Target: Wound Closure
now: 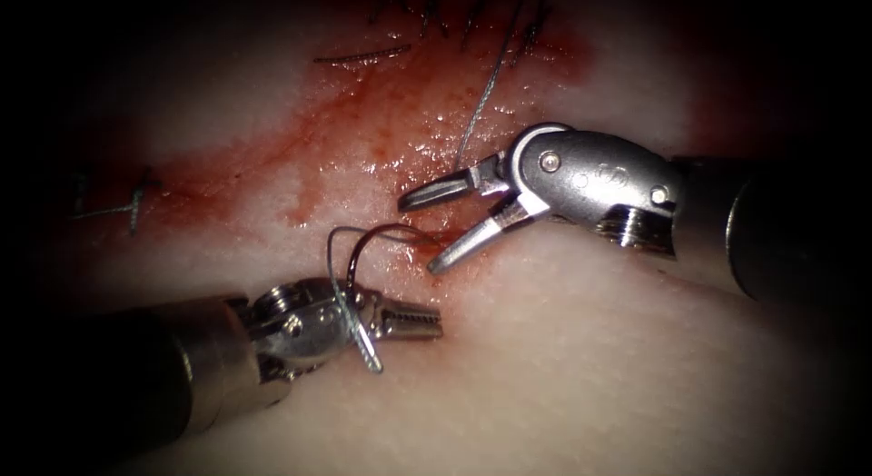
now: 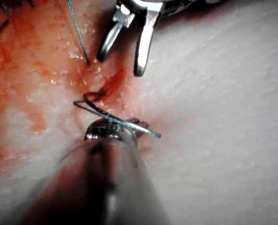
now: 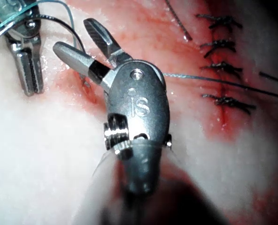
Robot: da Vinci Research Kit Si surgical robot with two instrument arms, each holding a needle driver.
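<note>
The left tool [image 1: 400, 320] clamps the needle [image 1: 350, 290] near one end, clear of the tissue [image 1: 590, 349]. At its 2 o'clock, the right tool [image 1: 436, 223] gapes wide, holding nothing. Good practice: grasp the needle squarely, keeping the thread [image 1: 486, 94] slack.

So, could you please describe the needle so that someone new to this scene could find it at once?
Start at the left arm's tool, low on the tissue in the endoscope view. The needle lies across its shut jaws, gripped near one end, curving up towards the red fluid. Unlike the thin thread, it is a rigid, shiny hook.
</note>
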